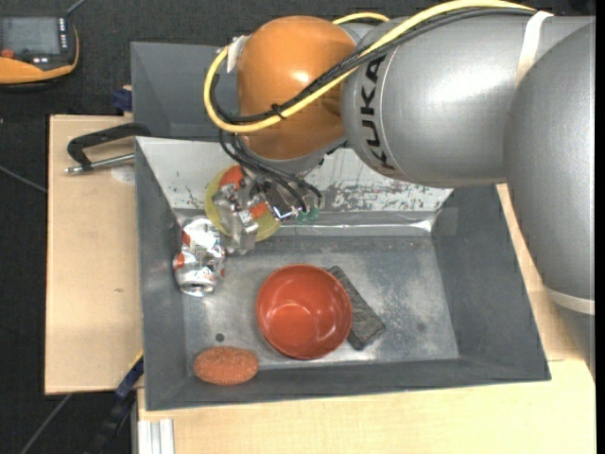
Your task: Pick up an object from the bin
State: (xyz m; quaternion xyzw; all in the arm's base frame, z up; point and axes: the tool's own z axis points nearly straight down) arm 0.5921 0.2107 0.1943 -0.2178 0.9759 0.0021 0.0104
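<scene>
The big KUKA arm (454, 93) comes in over the bin's right edge, and its orange wrist cover hangs above the back-left part of the bin (487, 291).

Going by size, this is what's lying in there:
- A red bowl (304, 312) sits open side up near the middle of the front edge.
- A flat dark grey block (364, 320) touches the bowl on its right side.
- A crumpled silver can (198, 256) lies against the left wall.
- A yellow round thing (217, 206), maybe a lid or a roll, is tucked toward the back-left corner, mostly hidden under the wrist.
- A small orange oval pad (225, 366) is in the front-left corner.

The gripper (244, 218) is down low in that back-left area, right at the yellow thing and just beside the can. I honestly can't tell whether it's spread or pressed together, or whether it's pinching anything, because there's too much clutter around the tip.

My read is that the reach-in is done but the pick isn't. Nothing looks lifted off the bin floor. A solid grab and the lift out are what's left, and the yellow thing looks like the likeliest candidate.
</scene>
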